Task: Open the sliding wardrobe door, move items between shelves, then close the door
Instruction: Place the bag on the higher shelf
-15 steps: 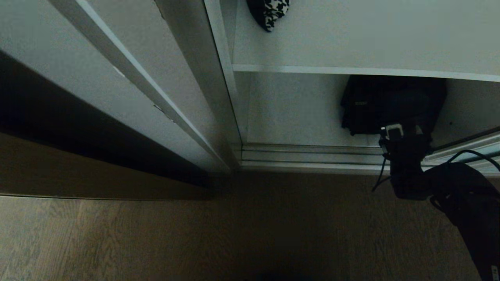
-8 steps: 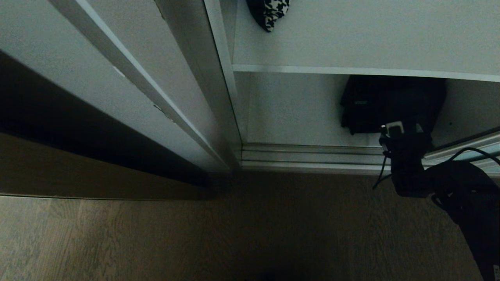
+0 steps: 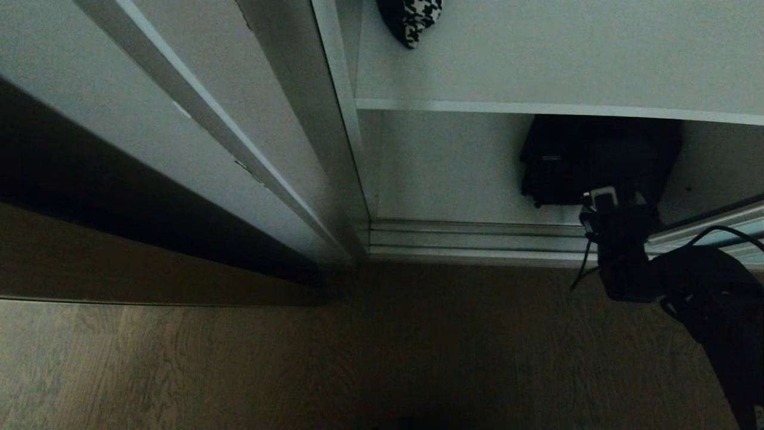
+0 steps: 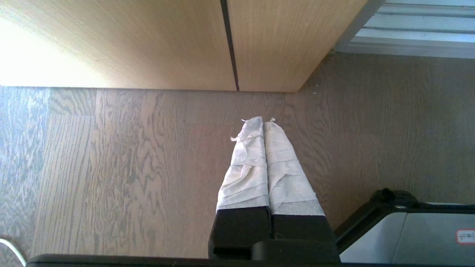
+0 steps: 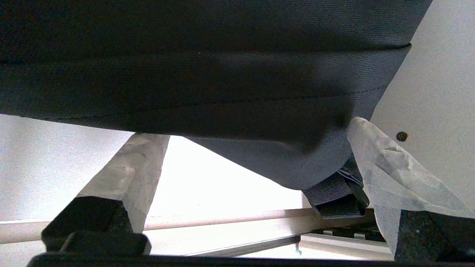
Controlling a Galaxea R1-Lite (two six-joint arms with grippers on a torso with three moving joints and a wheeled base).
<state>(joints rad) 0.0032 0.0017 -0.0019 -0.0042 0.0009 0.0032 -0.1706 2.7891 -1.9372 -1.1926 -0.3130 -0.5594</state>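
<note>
Right gripper (image 5: 256, 163) stood wide open at black bag (image 3: 597, 158); soft, probably light fabric; pinch a fold.

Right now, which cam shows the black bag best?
Head view: the whole black bag sits on the lower shelf, under the upper shelf, with the right gripper just in front. Right wrist view shows only close-up fabric between the open fingers. Left wrist view shows none of it.
</note>
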